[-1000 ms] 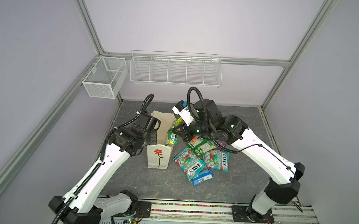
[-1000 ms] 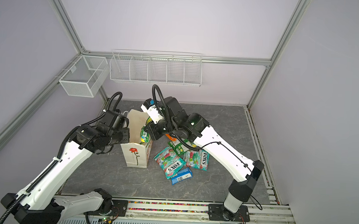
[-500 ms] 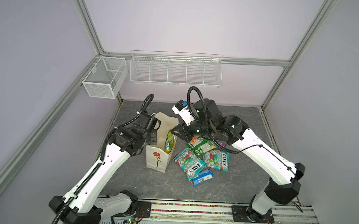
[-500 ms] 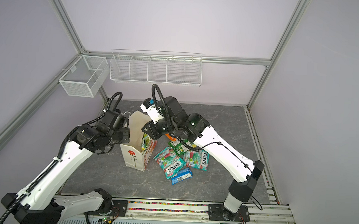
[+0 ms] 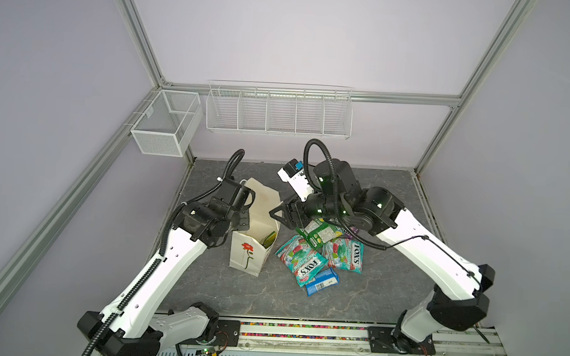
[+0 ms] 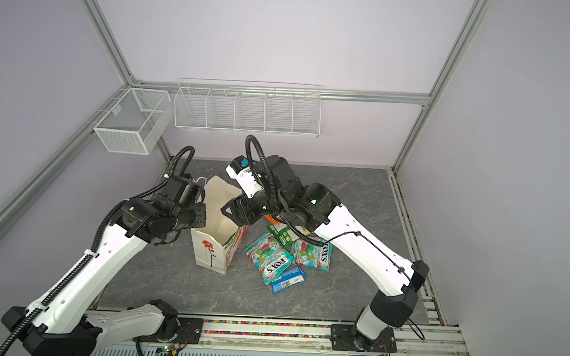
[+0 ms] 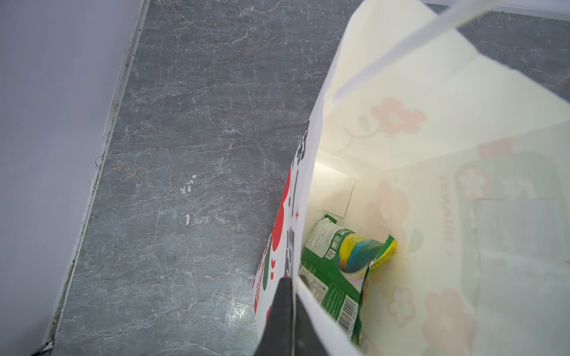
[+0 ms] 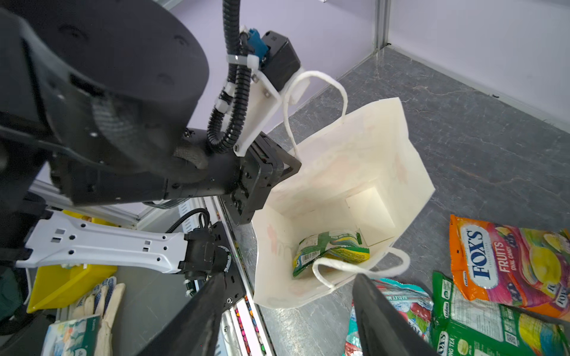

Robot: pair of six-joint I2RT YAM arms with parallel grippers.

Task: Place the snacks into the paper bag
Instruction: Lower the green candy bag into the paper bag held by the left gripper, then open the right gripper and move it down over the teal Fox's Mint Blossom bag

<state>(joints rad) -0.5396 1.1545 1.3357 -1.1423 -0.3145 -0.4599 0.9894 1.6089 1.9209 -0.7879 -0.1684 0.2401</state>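
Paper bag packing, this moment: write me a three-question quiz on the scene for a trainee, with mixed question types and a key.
1. True or false: the right gripper is shut on a snack.
2. The packet lying inside the paper bag is: A green, B teal, C orange.
3. Fill in: the bag's rim is pinched by the ___ gripper.

Key
1. False. Its jaws stand open and empty.
2. A.
3. Left. The left gripper is closed on the bag's wall, one finger outside it.
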